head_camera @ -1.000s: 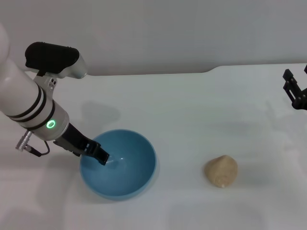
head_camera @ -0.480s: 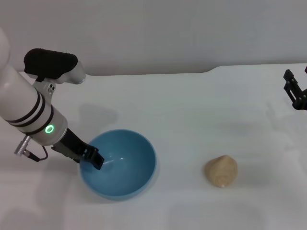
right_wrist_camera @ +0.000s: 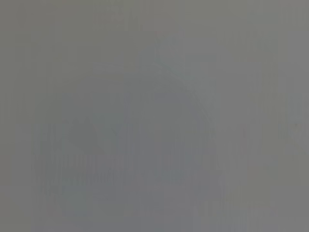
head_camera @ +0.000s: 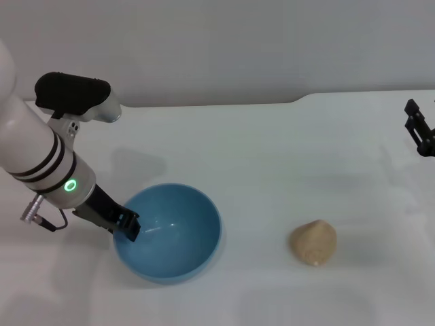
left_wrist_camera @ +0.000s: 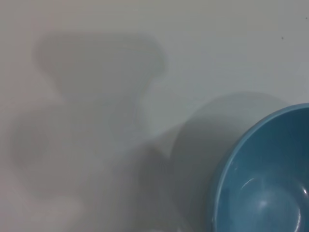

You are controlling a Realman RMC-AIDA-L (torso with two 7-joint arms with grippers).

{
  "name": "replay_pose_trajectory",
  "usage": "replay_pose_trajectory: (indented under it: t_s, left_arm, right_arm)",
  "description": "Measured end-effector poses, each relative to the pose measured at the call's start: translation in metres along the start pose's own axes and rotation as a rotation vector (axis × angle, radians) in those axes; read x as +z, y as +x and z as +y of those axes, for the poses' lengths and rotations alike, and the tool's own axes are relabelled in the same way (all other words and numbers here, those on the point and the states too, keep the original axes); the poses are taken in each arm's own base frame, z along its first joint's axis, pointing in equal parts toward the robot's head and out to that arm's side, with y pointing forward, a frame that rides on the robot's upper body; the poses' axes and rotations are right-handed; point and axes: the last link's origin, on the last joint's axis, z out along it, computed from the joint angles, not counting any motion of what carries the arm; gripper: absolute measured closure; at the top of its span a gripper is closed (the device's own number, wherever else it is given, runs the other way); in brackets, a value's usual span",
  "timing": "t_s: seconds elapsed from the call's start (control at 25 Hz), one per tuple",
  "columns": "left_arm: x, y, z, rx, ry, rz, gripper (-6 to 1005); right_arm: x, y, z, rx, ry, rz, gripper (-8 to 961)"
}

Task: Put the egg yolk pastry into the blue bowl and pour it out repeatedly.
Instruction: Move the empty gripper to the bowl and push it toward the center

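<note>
Likely light and crumbly, the egg yolk pastry [head_camera: 313,242] wants gentle side pinching; left pincer [head_camera: 128,227] state unclear; right pincer [head_camera: 421,132] parked, likewise unclear.

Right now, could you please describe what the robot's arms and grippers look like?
The left arm is a thick white cylinder with three black bands, a glowing green ring light, a black cap on top and a silver plug with a dark cable. Its left gripper is black. Only the black, blocky right gripper shows at the edge.
</note>
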Motion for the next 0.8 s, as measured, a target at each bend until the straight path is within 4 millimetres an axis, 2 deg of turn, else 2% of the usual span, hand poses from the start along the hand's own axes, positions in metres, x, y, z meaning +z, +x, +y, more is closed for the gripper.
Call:
replay_pose_trajectory:
  t_s: [0.2,0.28,0.52,0.8]
  left_arm:
    - [-0.0016,0.0028,0.0018,0.018,0.003,0.006,700]
    - [-0.0028,0.005,0.0025,0.024,0.006,0.01,907]
    - [-0.0046,0.0083,0.0032,0.032,0.009,0.017,1000]
    - [-0.0053,0.0074,0.002,0.016,0.003,0.012,1000]
  right_arm:
    - [-0.0008,-0.001,-0.0002,0.0,0.0,-0.008,457]
    - [-0.0008,-0.0012,-0.0002,0.0,0.0,-0.01,457]
    - [-0.0007,-0.0015,-0.0003,0.0,0.0,-0.011,457]
    - [0.001,-0.0034,-0.0008,0.01,-0.001,-0.019,458]
